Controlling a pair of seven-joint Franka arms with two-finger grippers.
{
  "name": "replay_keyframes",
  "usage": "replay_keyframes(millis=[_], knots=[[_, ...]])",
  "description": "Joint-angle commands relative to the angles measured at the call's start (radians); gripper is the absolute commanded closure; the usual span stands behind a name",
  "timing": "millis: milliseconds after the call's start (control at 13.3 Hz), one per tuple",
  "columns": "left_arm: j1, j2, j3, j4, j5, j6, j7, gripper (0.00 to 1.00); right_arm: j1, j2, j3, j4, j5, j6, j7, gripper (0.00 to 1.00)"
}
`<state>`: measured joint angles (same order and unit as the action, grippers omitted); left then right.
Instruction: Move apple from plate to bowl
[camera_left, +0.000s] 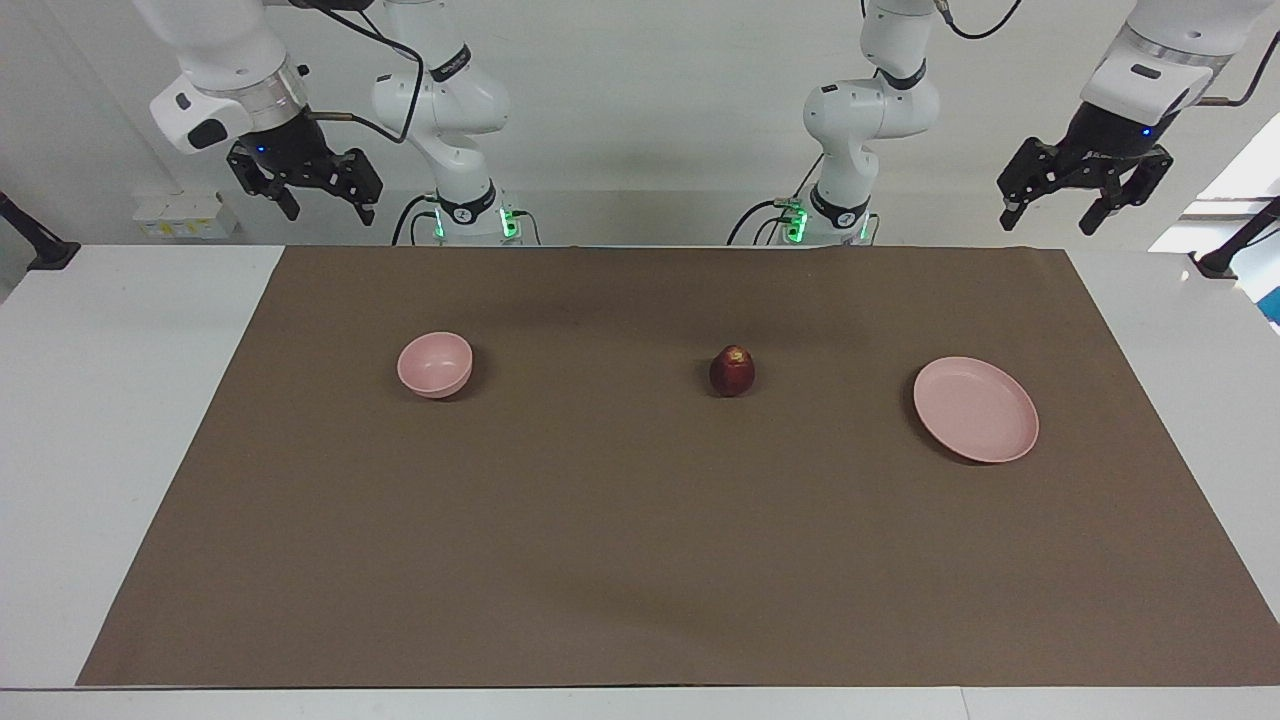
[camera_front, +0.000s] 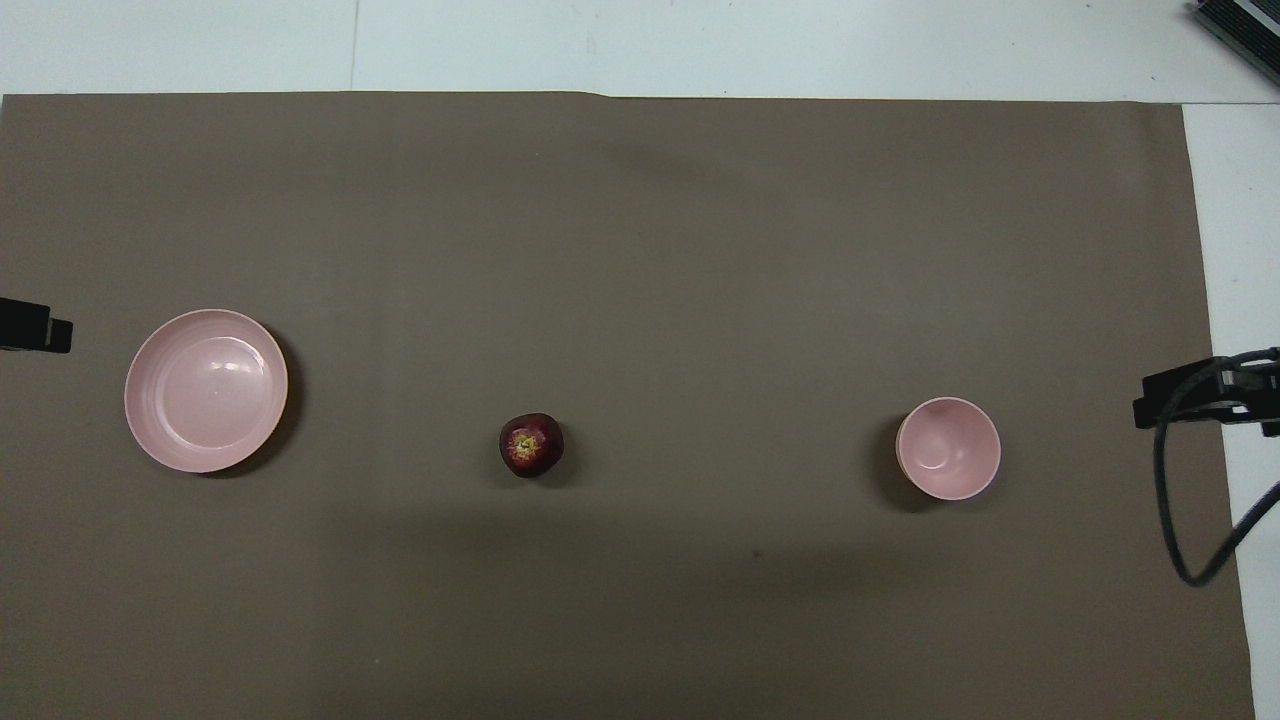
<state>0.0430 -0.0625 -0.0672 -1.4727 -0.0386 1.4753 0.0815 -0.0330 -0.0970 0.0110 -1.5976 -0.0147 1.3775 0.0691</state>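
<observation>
The dark red apple (camera_left: 732, 371) (camera_front: 531, 445) stands on the brown mat, not on the plate, between plate and bowl. The flat pink plate (camera_left: 976, 409) (camera_front: 206, 390) lies empty toward the left arm's end. The small deep pink bowl (camera_left: 435, 364) (camera_front: 949, 448) stands empty toward the right arm's end. My left gripper (camera_left: 1048, 221) hangs open and empty high at its own end of the table, apart from the plate; its tip shows in the overhead view (camera_front: 35, 328). My right gripper (camera_left: 329, 212) (camera_front: 1200, 395) hangs open and empty high at its own end.
The brown mat (camera_left: 640, 560) covers most of the white table (camera_left: 110, 420). A black cable (camera_front: 1190, 520) loops down by the right gripper. A black clamp (camera_left: 1225, 255) stands at the table's corner at the left arm's end.
</observation>
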Motion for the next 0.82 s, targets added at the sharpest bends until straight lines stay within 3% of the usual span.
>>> replay_keyframes(millis=[0,750], knots=[[-0.009,-0.017,0.001,-0.014,0.013,-0.012,-0.002,0.00,-0.015,-0.003,0.006,-0.001,0.022,-0.006,-0.020,0.00],[-0.061,-0.071,-0.008,-0.112,0.008,0.006,-0.003,0.00,-0.015,-0.003,0.006,-0.001,0.022,-0.006,-0.020,0.00]])
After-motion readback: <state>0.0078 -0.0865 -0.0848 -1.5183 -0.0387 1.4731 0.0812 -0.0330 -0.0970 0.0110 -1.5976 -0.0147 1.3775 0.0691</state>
